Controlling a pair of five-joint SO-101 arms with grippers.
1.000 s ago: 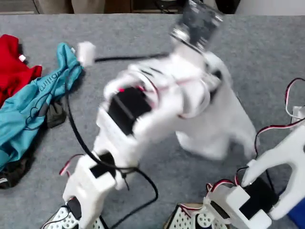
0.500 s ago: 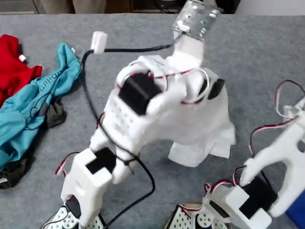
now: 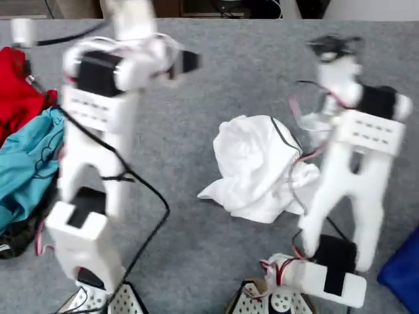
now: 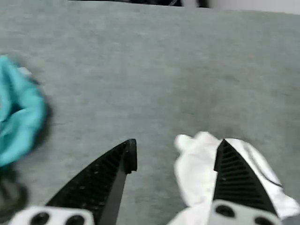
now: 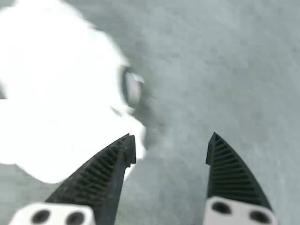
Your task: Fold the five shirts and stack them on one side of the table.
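Note:
A white shirt [image 3: 258, 167] lies in a crumpled heap in the middle of the grey table. At the left side lie a red shirt [image 3: 16, 91], a teal shirt [image 3: 26, 163] and a dark one [image 3: 19, 232], partly overlapping. My left gripper [image 4: 177, 152] is open and empty, high above bare table between the teal shirt [image 4: 18, 117] and the white shirt [image 4: 199, 171]. My right gripper [image 5: 171, 145] is open and empty beside the edge of the white shirt [image 5: 56, 93]. The left arm [image 3: 98, 85] stands at the left, the right arm [image 3: 357, 131] right of the white heap.
A blue object [image 3: 402, 275] shows at the front right corner. Black and red cables [image 3: 141, 196] hang from the arms over the front of the table. Bare grey table [image 3: 196, 85] stretches across the back and between the shirt piles.
The left arm swung from above the white shirt over to the left side. The shirt, lifted before, now lies in a heap. The right arm came up from the front right edge beside it.

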